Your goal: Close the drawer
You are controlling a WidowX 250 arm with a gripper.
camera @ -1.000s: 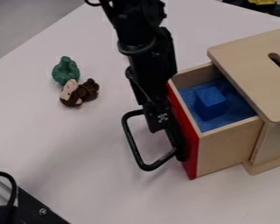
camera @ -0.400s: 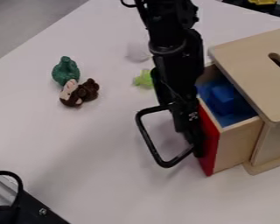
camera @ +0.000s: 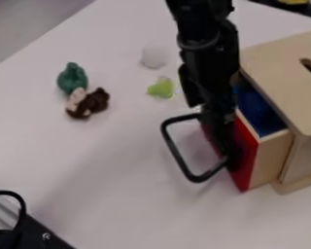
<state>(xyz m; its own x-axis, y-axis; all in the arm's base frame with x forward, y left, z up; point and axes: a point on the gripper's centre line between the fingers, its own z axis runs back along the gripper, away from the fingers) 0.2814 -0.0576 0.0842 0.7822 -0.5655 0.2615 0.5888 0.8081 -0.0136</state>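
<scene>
- Downward from the top edge of the camera view, the black arm (camera: 209,53) slants slightly to the picture's right.
- Its gripper (camera: 231,154) is at the red front (camera: 248,158) of the drawer (camera: 271,158), beside the black handle (camera: 178,154).
- Whether it is clenched or released, I cannot tell.
- The drawer sticks partway out of the wooden box (camera: 278,73), blue inside.

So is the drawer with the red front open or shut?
The drawer is partly open: its red front stands out from the wooden box, and some of the blue inside shows between them.
</scene>
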